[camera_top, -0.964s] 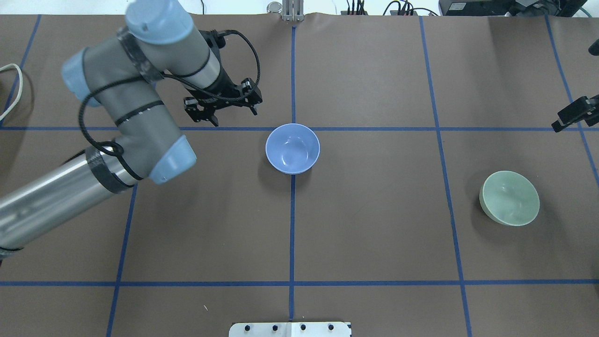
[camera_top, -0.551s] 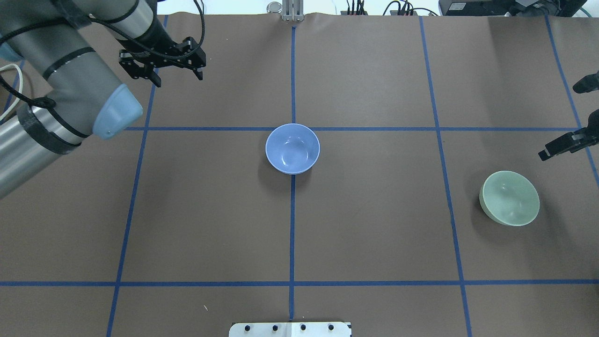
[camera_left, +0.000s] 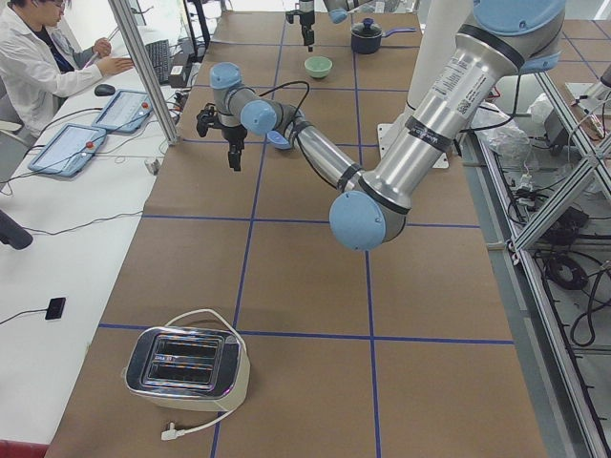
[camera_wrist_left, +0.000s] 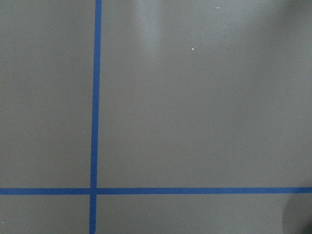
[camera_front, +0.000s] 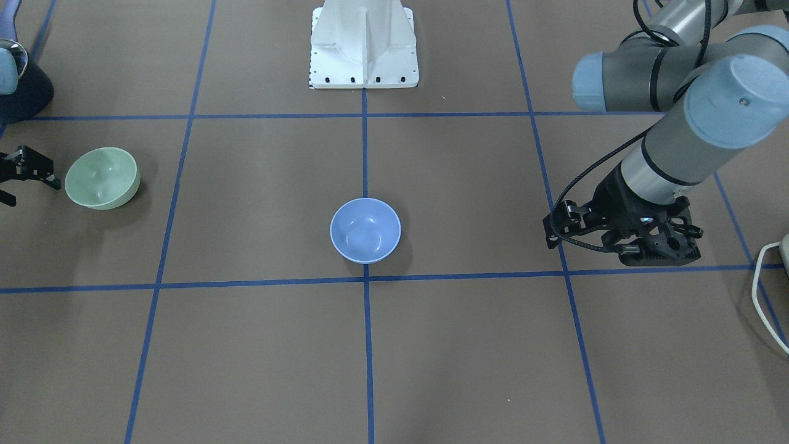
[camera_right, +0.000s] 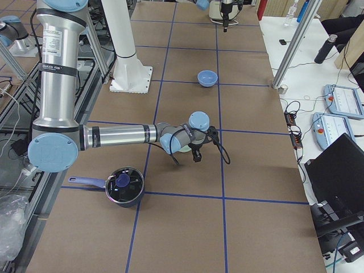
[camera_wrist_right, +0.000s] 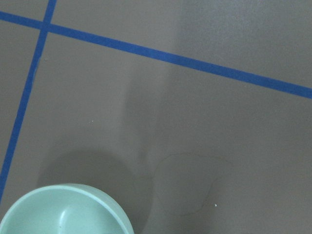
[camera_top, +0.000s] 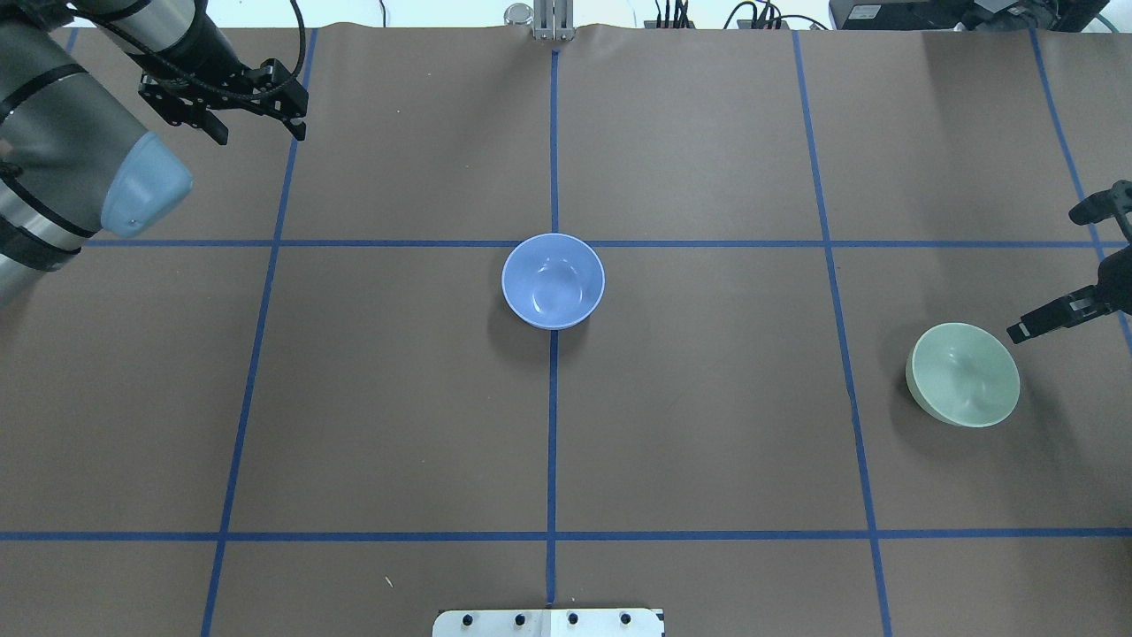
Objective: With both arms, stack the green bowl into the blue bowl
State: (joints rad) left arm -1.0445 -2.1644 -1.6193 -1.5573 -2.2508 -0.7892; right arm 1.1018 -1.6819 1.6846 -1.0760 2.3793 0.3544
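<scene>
The blue bowl stands upright at the table's middle, on a tape crossing; it also shows in the front view. The green bowl stands upright at the right side, also in the front view and at the bottom left of the right wrist view. My right gripper is open and empty; one fingertip is just beyond the green bowl's far right rim, apart from it. My left gripper is open and empty at the far left, well away from both bowls.
The white pedestal base stands at the robot's side of the table. A toaster with a cable sits at the left end. A dark pot sits at the right end. An operator sits at a side desk.
My left arm has drawn back from beside the blue bowl to the far left. My right gripper has come toward me, closer to the green bowl. Neither bowl has moved.
</scene>
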